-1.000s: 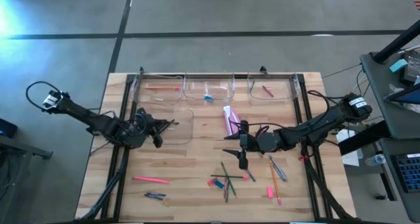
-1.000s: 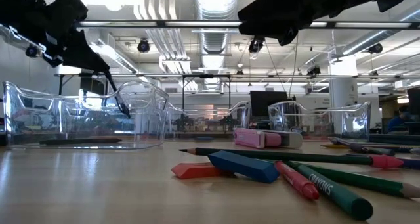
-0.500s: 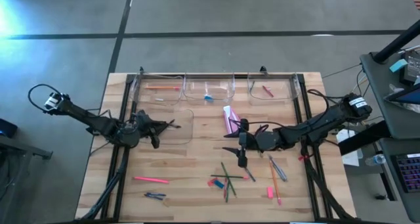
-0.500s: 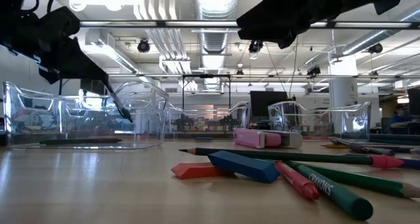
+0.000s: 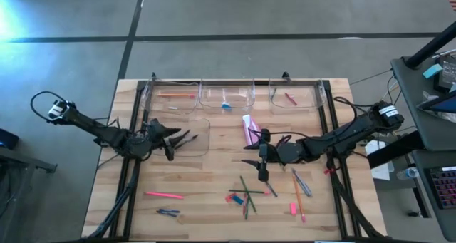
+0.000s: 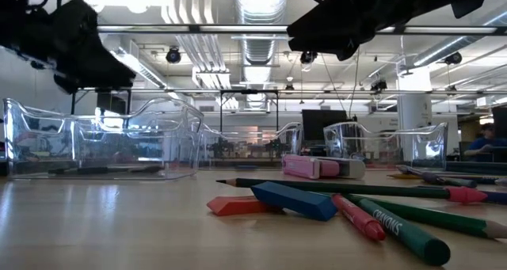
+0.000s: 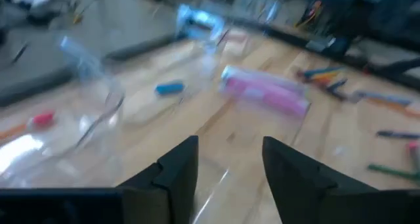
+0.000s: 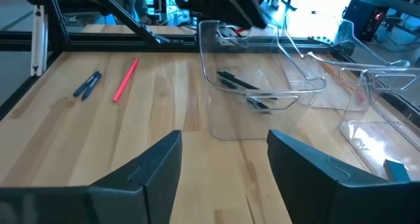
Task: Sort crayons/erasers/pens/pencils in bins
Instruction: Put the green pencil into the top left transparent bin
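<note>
Fingers of my left gripper (image 5: 184, 136) spread over the squarer bin (image 5: 201, 152), pens (image 8: 244, 83) lying inside. Right gripper (image 5: 254, 159) waits, fingers apart, above loose erasers (image 5: 235, 198) mid-table, prob next.

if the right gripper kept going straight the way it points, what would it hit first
Most likely the near wall of the squarer bin holding dark pens. The right gripper points at it across bare table, jaws open; depth is hard to judge.

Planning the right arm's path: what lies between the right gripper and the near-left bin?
Bare wooden tabletop between the right gripper and the near-left bin, seen in the high view.
</note>
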